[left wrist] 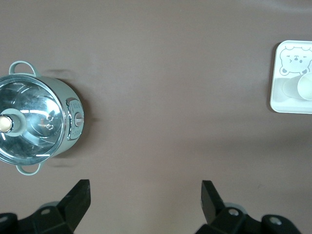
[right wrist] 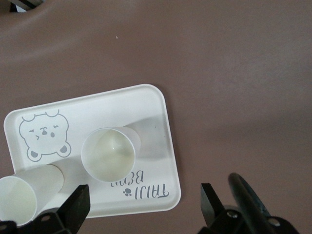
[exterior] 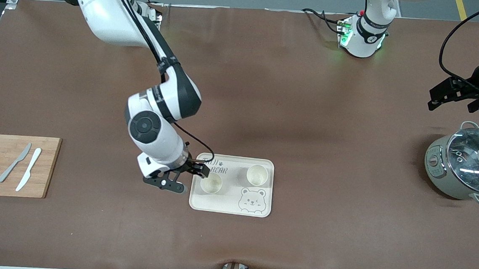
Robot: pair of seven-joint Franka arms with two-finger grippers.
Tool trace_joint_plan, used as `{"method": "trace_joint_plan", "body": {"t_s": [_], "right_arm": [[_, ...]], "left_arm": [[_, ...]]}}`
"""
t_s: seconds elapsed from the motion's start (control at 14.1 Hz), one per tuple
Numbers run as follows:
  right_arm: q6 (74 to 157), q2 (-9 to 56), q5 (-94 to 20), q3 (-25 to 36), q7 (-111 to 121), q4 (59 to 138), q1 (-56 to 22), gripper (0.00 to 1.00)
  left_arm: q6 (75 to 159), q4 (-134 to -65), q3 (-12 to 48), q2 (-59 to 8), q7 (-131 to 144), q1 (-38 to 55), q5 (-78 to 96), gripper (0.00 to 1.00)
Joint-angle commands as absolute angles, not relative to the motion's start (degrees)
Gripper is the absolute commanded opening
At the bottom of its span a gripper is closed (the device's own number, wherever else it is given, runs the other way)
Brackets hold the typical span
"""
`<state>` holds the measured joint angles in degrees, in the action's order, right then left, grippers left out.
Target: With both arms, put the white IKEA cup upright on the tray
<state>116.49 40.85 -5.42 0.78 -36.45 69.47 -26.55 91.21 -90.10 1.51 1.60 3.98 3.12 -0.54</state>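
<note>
The cream tray (exterior: 228, 203) with the bear face lies near the middle of the table. Two white cups stand upright on it: one (exterior: 211, 183) beside the lettering, one (exterior: 257, 175) toward the left arm's end. My right gripper (exterior: 184, 177) is open and empty, well above the tray's edge at the right arm's end. In the right wrist view, its gripper (right wrist: 144, 204) is over the lettered corner of the tray (right wrist: 146, 105), next to the nearer cup (right wrist: 108, 155); the other cup (right wrist: 19, 192) is at the frame edge. My left gripper (exterior: 452, 101) waits open in the air.
A grey pot with a glass lid (exterior: 467, 167) stands at the left arm's end, under the left gripper (left wrist: 146, 200); it also shows in the left wrist view (left wrist: 34, 124). A wooden cutting board (exterior: 12, 182) with lemon slices and two knives lies at the right arm's end.
</note>
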Motion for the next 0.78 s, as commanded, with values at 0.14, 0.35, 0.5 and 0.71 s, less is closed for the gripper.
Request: {"method": "trace_joint_plan", "body": {"t_s": [0.14,0.35,0.5,0.71], "right_arm": [[107.0,33.2,-5.4,0.1,-31.4,70.7,-22.7,1.0],[100.1,28.8,-5.2,0.2,-28.0,70.7,-20.0,1.0],[95.6,27.0,-5.0,0.4,-25.0,70.3,-18.0,1.0],[89.5,25.1,-4.7,0.4,-19.6,67.1,-14.0,1.0]], "left_arm": [[90.7,-89.5,4.3,-0.9,2.2,3.3,-1.0,1.0],[90.7,-89.5,4.5,-1.7,2.1,3.3,-0.9,1.0],[90.7,-89.4,4.5,-1.8,2.0,3.1,-0.9,1.0],[90.8,-89.1,4.3,-1.8,1.9,2.8,-0.6,1.0]]}}
